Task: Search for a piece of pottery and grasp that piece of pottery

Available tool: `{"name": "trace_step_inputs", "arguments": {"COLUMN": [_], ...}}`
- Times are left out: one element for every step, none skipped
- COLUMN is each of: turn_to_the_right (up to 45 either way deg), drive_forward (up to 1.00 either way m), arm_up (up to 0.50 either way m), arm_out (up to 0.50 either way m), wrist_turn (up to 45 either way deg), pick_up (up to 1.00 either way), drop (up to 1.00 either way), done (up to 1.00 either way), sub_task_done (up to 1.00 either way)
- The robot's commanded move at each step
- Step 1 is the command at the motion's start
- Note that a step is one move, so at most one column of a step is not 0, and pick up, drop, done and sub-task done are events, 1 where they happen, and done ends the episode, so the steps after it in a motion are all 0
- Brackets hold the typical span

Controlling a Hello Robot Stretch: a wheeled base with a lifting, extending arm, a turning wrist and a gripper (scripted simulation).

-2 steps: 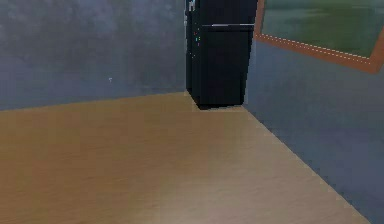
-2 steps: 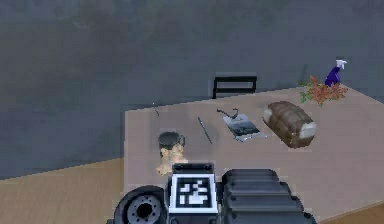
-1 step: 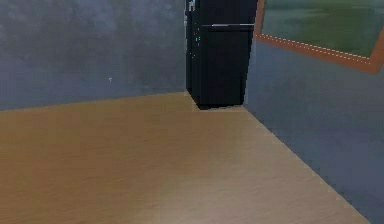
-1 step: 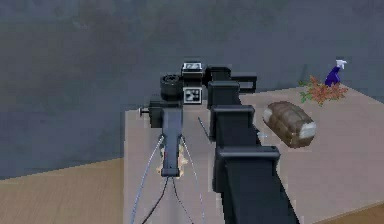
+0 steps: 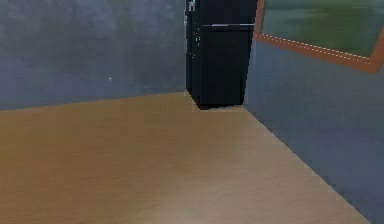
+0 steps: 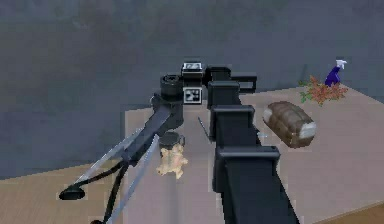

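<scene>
The search step looks finished and the grasp itself is in hand. In the arm side view the dark square bar of the arm (image 6: 240, 170) stands out over a pale pinkish-beige tabletop (image 6: 345, 150). At its far end are the two small white squares with black marks (image 6: 191, 88), and left of them is the dark gripper (image 6: 125, 160), its thin grey fingers slanting down toward that view's lower left.

The likeliest piece of pottery, by my judgement, is a small pale tan lumpy figure (image 6: 173, 160). It lies on the tabletop just left of the arm and close by the gripper's fingers, though its shape is too small to name with confidence. A second candidate is a brown, ribbed, barrel-shaped thing (image 6: 290, 122), which rests on the same top to the right of the arm. Farther back near the table's far edge stand a blue spray bottle (image 6: 335, 73) and a small red-and-green cluster (image 6: 318, 93).

I cannot tell how the fingers are set. Since the pale figure sits on the surface right by them, I also cannot tell whether the gripper holds anything, or whether it is over, beside or touching the figure.

The forward view offers nothing to grasp (just a tall black refrigerator (image 5: 220, 55) in the corner of grey-blue walls, on a light wooden floor (image 5: 130, 160)).

The next move calls for bringing the fingers around the pale figure, then lifting it clear of the tabletop.
</scene>
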Motion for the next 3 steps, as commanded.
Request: {"name": "trace_step_inputs", "arguments": {"turn_to_the_right": [0.0, 0.0, 0.0], "drive_forward": [0.00, 0.00, 0.00], "arm_up": [0.00, 0.00, 0.00], "arm_out": [0.00, 0.00, 0.00], "wrist_turn": [45.0, 45.0, 21.0], "pick_up": [0.00, 0.00, 0.00], "drop": [0.00, 0.00, 0.00], "done": [0.00, 0.00, 0.00], "sub_task_done": [0.00, 0.00, 0.00]}}
